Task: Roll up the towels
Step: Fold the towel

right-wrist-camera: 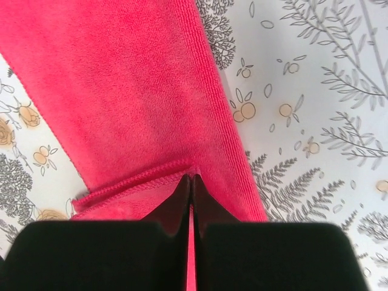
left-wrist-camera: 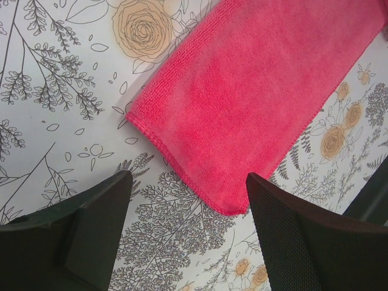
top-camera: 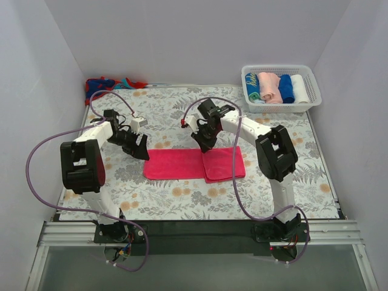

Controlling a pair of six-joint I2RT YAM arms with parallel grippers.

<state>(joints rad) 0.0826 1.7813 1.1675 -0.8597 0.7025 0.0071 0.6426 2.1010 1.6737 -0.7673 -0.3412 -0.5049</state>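
Note:
The hot-pink towel (top-camera: 176,165) lies flat on the floral cloth in the middle, its right end folded back over itself. My right gripper (top-camera: 205,145) is shut on the hemmed edge of that folded flap, and the right wrist view shows the fingertips (right-wrist-camera: 191,177) pinched together with pink cloth (right-wrist-camera: 121,91) between them. My left gripper (top-camera: 140,148) hangs open and empty just above the towel's left end. In the left wrist view the towel's corner (left-wrist-camera: 254,97) lies just ahead of the open jaws (left-wrist-camera: 189,182). The red towel with blue marks (top-camera: 103,85) lies crumpled at the back left corner.
A white slotted basket (top-camera: 312,91) stands at the back right with several rolled towels in it. The grey-and-orange floral table cloth (top-camera: 182,200) covers the table. White walls close in on the left, back and right.

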